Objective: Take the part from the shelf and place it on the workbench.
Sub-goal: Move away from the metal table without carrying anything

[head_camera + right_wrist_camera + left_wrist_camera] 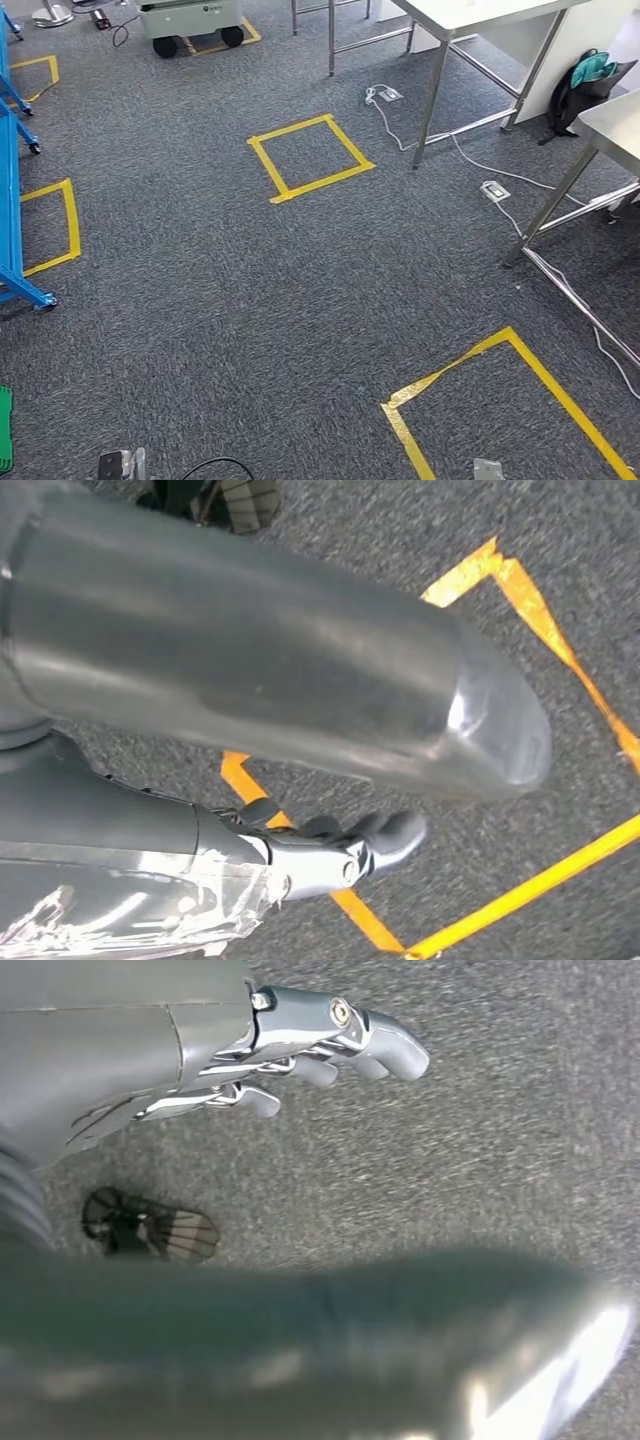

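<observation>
Hanging empty, the left hand (302, 1050) and right hand (332, 855) had fingers loosely extended. Loose cables (468, 160) at two o'clock could trip the walking robot.

Rough matt grey carpet (226, 300), glossy yellow tape (311, 157), and brushed-metal workbench (611, 125) legs.

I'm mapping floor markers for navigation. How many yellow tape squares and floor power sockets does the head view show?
Yellow tape squares: 5
Floor power sockets: 2
Total: 7
</observation>
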`<action>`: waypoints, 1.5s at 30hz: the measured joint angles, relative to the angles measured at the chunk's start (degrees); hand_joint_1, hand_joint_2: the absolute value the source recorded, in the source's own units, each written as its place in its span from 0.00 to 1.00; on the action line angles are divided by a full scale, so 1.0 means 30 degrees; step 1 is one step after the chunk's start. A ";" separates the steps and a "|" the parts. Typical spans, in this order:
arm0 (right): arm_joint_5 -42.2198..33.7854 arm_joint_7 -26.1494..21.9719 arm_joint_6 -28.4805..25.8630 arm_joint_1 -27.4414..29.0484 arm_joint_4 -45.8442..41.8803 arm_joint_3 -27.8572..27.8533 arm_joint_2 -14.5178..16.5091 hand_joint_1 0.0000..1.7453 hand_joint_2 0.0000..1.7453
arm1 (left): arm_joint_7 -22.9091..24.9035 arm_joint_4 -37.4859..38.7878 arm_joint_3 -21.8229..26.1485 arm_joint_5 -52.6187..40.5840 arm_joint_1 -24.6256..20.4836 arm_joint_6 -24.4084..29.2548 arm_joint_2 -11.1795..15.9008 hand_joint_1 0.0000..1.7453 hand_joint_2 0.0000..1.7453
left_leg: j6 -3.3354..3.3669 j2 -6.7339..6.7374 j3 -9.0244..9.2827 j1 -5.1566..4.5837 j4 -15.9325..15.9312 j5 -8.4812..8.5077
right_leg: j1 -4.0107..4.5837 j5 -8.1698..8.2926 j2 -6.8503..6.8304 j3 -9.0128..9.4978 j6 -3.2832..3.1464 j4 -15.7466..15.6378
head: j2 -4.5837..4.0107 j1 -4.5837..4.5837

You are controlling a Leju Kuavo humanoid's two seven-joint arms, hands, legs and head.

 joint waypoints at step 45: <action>0.0503 -0.0082 0.0636 0.0049 -0.0224 -0.1304 -0.0430 0.00 0.00 | 0.0209 0.0317 0.0588 -0.1373 -0.0574 0.1129 -0.0847 0.00 0.00 | 0.0109 0.2727 0.0182 -0.0344 0.0137 -0.0388 | 0.0444 -0.0107 -0.2413 0.0086 -0.0372 0.0031 | 0.0000 -0.0128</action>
